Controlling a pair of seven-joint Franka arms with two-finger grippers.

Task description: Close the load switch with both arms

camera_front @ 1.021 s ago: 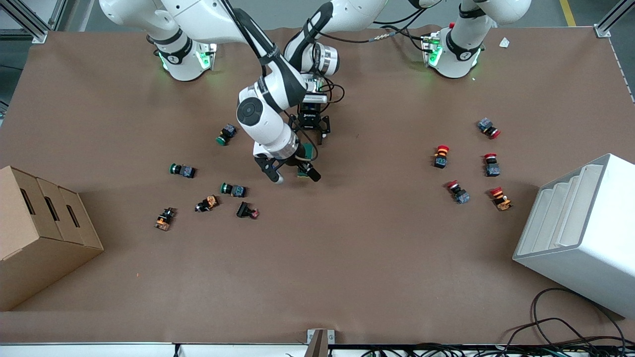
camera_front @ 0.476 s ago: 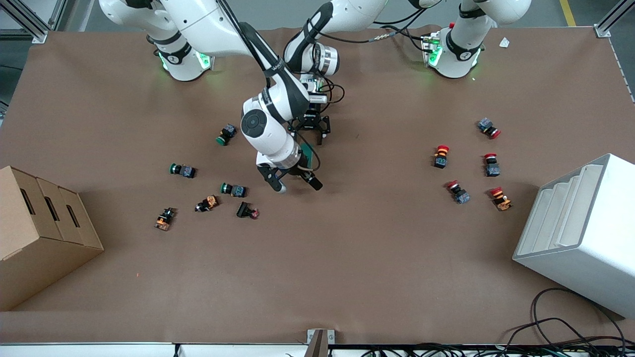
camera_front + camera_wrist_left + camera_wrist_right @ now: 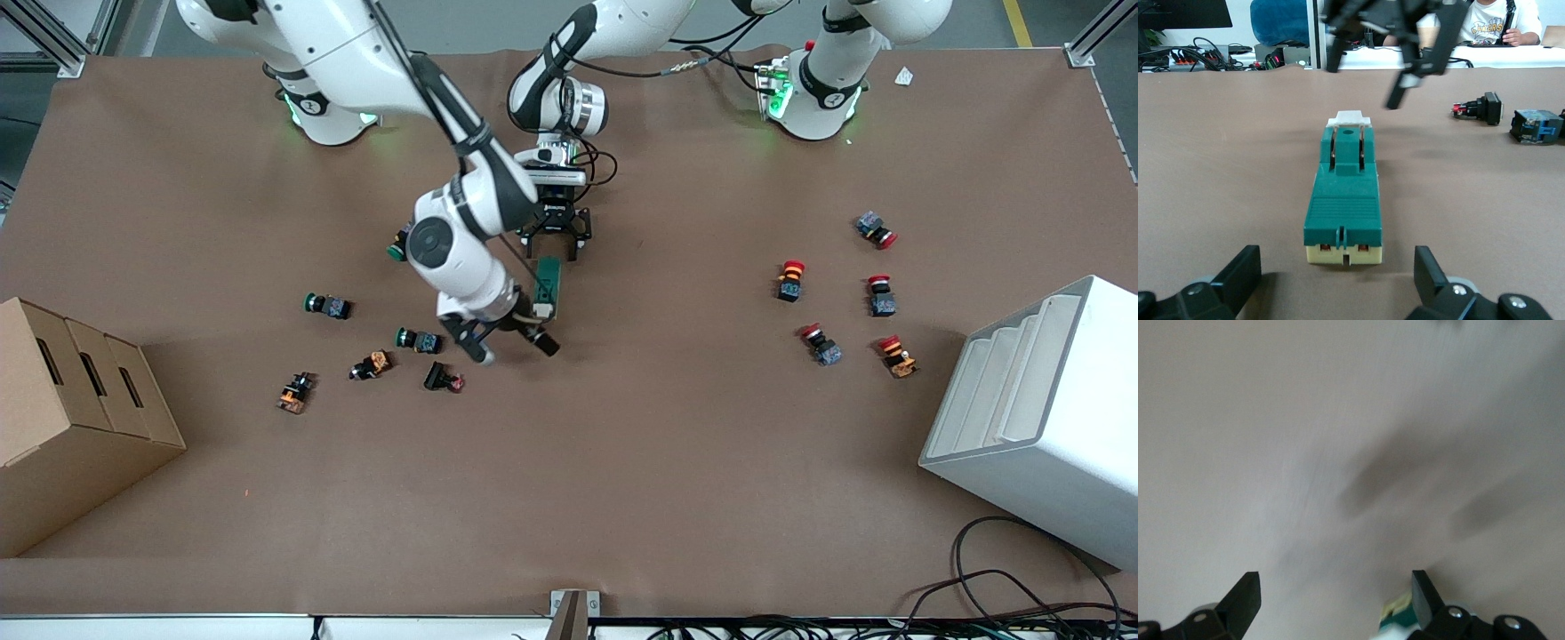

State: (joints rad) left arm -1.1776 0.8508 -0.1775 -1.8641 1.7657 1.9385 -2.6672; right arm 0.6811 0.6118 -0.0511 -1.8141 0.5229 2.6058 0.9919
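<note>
The load switch [image 3: 548,286] is a long dark green block lying flat mid-table, with its white end [image 3: 544,311] toward the front camera. In the left wrist view the load switch [image 3: 1343,200] lies lengthwise just ahead of my left gripper [image 3: 1335,277], which is open and low at the switch's end nearer the arm bases [image 3: 556,252]. My right gripper [image 3: 513,348] is open too, over bare table just past the white end. The right wrist view is blurred, with only a corner of the switch [image 3: 1395,620] beside one fingertip [image 3: 1423,590].
Green-capped push-buttons [image 3: 418,339] and orange and black parts [image 3: 442,379] lie close by the right gripper, toward the right arm's end. Red-capped buttons [image 3: 820,344] sit toward the left arm's end. A cardboard box [image 3: 80,418] and a white bin [image 3: 1040,418] stand at the table's ends.
The right gripper has drawn back from the switch's white end toward the front camera and the right arm's end, leaving the switch uncovered. The left gripper and the switch have stayed put.
</note>
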